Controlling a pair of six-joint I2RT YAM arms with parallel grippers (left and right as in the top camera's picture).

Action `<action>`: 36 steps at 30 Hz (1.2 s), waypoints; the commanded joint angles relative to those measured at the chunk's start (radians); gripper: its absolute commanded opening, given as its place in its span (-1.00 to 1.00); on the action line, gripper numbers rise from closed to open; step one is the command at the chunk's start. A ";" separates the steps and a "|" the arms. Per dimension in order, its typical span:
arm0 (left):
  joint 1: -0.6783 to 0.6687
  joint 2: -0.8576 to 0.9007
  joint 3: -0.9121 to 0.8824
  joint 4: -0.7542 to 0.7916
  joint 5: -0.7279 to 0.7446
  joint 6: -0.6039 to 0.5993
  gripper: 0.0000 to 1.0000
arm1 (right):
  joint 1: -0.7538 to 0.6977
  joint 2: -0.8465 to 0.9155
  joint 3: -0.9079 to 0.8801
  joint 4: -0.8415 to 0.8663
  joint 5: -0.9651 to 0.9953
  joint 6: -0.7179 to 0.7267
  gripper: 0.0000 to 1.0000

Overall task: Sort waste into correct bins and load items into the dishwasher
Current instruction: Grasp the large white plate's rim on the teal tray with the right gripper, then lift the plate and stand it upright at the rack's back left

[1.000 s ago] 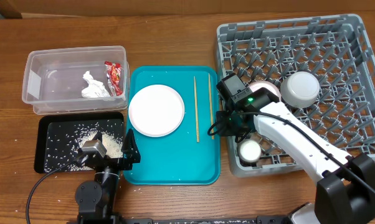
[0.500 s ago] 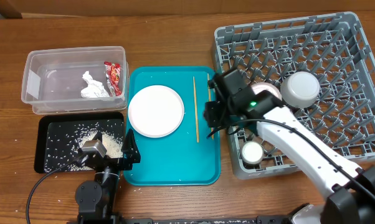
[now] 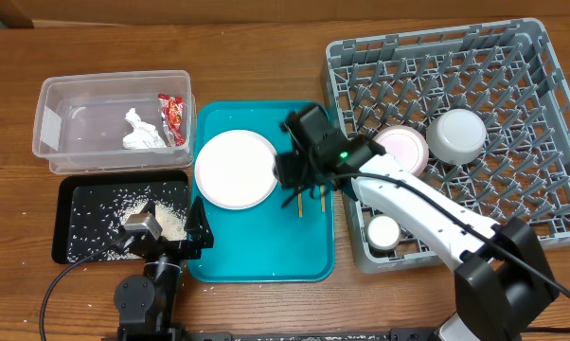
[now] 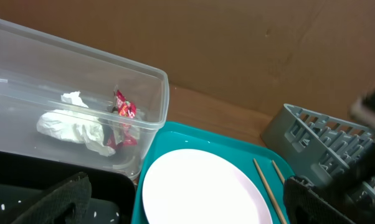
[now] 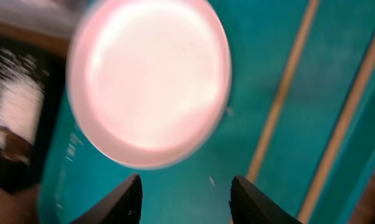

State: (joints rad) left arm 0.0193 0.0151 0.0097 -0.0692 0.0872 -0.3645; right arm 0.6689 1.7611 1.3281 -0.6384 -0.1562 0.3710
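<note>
A white plate (image 3: 237, 168) lies on the teal tray (image 3: 266, 256), with two wooden chopsticks (image 3: 298, 161) to its right. My right gripper (image 3: 292, 187) hovers open and empty over the tray between plate and chopsticks; its wrist view shows the plate (image 5: 151, 81), a chopstick (image 5: 281, 102) and the open jaws (image 5: 184, 196). My left gripper (image 3: 167, 237) rests open and empty at the tray's front left; its wrist view shows the plate (image 4: 203, 190). The grey dish rack (image 3: 550, 189) holds a pink bowl (image 3: 405, 147), a white bowl (image 3: 456, 134) and a small cup (image 3: 382, 230).
A clear bin (image 3: 53, 114) at the back left holds crumpled tissue (image 3: 143, 131) and a red wrapper (image 3: 173, 116). A black tray (image 3: 86, 204) with scattered rice sits in front of it.
My right gripper has moved left from the dish rack's edge to above the teal tray, between plate and chopsticks. The left arm has not moved.
</note>
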 commanded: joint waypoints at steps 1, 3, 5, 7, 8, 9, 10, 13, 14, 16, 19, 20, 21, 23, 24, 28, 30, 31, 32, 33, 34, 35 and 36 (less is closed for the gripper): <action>-0.007 -0.010 -0.005 0.000 0.007 -0.002 1.00 | -0.002 0.037 0.075 0.019 0.001 0.075 -0.03; -0.007 -0.010 -0.005 0.000 0.007 -0.002 1.00 | -0.001 0.063 0.075 0.032 -0.022 0.105 -0.03; -0.007 -0.010 -0.005 0.000 0.007 -0.002 1.00 | -0.002 0.117 0.075 0.036 -0.020 0.144 -0.03; -0.007 -0.010 -0.005 0.000 0.008 -0.002 1.00 | -0.002 0.159 0.075 0.044 -0.014 0.166 0.03; -0.007 -0.010 -0.005 0.000 0.007 -0.002 1.00 | -0.002 0.183 0.075 0.055 -0.013 0.179 0.05; -0.007 -0.010 -0.005 0.000 0.008 -0.002 1.00 | -0.002 0.214 0.075 0.071 -0.014 0.183 0.11; -0.007 -0.010 -0.005 0.000 0.007 -0.002 1.00 | -0.002 0.234 0.075 0.087 -0.014 0.183 0.20; -0.007 -0.010 -0.005 0.000 0.007 -0.002 1.00 | -0.002 0.290 0.075 0.131 -0.038 0.183 0.18; -0.007 -0.010 -0.005 0.000 0.008 -0.002 1.00 | -0.002 0.300 0.075 0.136 -0.044 0.183 0.12; -0.007 -0.010 -0.005 0.000 0.007 -0.002 1.00 | -0.002 0.333 0.074 0.131 -0.048 0.190 -0.25; -0.007 -0.010 -0.005 0.000 0.008 -0.002 1.00 | -0.002 0.344 0.074 0.097 -0.047 0.208 -0.92; -0.007 -0.010 -0.005 0.000 0.008 -0.002 1.00 | -0.003 0.336 0.075 0.080 -0.047 0.209 -0.92; -0.007 -0.010 -0.005 0.000 0.008 -0.002 1.00 | -0.006 0.327 0.076 0.071 -0.047 0.209 -0.92; -0.007 -0.010 -0.005 0.000 0.007 -0.002 1.00 | -0.014 0.301 0.081 0.055 -0.043 0.209 -0.92; -0.007 -0.010 -0.005 0.000 0.007 -0.002 1.00 | -0.019 0.283 0.082 0.049 -0.035 0.208 -0.92; -0.007 -0.010 -0.005 0.000 0.008 -0.002 1.00 | -0.030 0.082 0.082 0.022 0.136 0.141 -0.92; -0.007 -0.010 -0.005 0.000 0.007 -0.002 1.00 | -0.029 0.005 0.082 0.011 0.219 0.105 -0.92; -0.007 -0.010 -0.005 0.000 0.008 -0.002 1.00 | -0.029 -0.052 0.081 -0.005 0.306 0.089 -0.92; -0.007 -0.010 -0.005 0.000 0.007 -0.002 1.00 | -0.029 -0.100 0.081 -0.026 0.396 0.068 -0.92; -0.007 -0.010 -0.005 0.000 0.008 -0.002 1.00 | -0.029 -0.134 0.081 -0.043 0.480 0.059 -0.92; -0.007 -0.010 -0.005 0.000 0.008 -0.002 1.00 | -0.029 -0.159 0.081 -0.060 0.577 0.050 -0.92; -0.007 -0.010 -0.005 0.000 0.007 -0.002 1.00 | -0.030 -0.181 0.081 -0.072 0.676 0.035 -0.92; -0.007 -0.010 -0.005 0.000 0.008 -0.002 1.00 | -0.031 -0.200 0.081 -0.082 0.814 0.014 -0.92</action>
State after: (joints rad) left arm 0.0189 0.0151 0.0097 -0.0692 0.0868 -0.3645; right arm 0.6430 1.6150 1.3975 -0.7029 0.2523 0.4561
